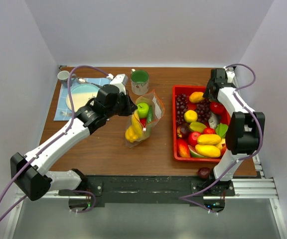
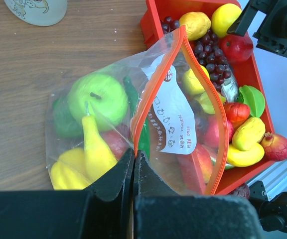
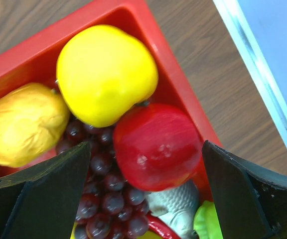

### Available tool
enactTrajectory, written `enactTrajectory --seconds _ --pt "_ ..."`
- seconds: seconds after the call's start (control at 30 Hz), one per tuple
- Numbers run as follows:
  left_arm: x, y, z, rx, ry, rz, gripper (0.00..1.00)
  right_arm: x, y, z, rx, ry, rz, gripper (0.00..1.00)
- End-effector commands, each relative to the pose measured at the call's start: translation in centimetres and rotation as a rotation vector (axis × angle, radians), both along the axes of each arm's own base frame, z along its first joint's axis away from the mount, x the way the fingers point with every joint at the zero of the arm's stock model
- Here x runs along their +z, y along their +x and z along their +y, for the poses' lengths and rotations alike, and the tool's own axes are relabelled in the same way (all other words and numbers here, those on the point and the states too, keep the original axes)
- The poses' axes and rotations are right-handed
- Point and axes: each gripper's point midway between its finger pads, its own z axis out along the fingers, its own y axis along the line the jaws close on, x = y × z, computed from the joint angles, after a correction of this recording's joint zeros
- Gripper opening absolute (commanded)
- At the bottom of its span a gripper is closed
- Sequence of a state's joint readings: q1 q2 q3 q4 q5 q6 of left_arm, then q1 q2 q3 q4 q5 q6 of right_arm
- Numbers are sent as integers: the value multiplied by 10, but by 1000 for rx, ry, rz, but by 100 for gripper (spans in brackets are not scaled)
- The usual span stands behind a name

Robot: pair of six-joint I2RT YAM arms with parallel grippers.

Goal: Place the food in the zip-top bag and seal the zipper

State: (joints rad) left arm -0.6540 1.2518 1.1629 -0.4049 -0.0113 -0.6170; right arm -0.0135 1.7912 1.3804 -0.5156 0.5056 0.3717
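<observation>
Straddling a red fruit [image 3: 156, 142] in the tray [image 3: 181, 89], right gripper [image 3: 144, 149] jaws stand wide, fruit dead centre between them. Left gripper [image 2: 133, 162] pinches the zipper [image 2: 151, 89]; zip-top bag [image 2: 176, 119] extends straight ahead of its jaws.

a robotics lab cell — plain white walls [image 1: 148, 30] box in a wooden table [image 1: 98, 149] edged with aluminium rails [image 1: 255, 188].

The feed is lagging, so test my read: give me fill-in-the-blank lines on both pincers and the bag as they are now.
The left pincer is ____ on the zipper of the zip-top bag.
The right pincer hangs open above a ____ round fruit in the tray.
The green apple lies inside the ____.
Missing words: shut; red; bag.
</observation>
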Motion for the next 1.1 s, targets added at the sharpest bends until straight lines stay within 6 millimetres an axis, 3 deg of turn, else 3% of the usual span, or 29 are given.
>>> enactTrajectory --seconds 0.0,0.47,0.57,0.67,0.8,0.97,1.07 --pt "17 7 -2 -5 -26 -59 0 13 6 -13 -15 -26 -45 97" --pt "19 5 -5 -22 -40 -53 0 -12 6 -10 -4 8 -38 87" --pt "18 5 -4 -19 -37 -51 0 -10 6 -9 -1 11 -44 73" --pt "17 6 -4 -15 -37 -49 0 -5 4 -9 -1 11 -49 48" --pt "16 6 -4 -15 -35 -46 0 3 -4 -7 -1 21 -40 29" --pt "15 6 -4 -14 -36 -43 0 32 -14 -4 10 31 -51 15" --pt "16 7 -5 -13 -43 -44 0 48 -23 0 25 51 -76 12"
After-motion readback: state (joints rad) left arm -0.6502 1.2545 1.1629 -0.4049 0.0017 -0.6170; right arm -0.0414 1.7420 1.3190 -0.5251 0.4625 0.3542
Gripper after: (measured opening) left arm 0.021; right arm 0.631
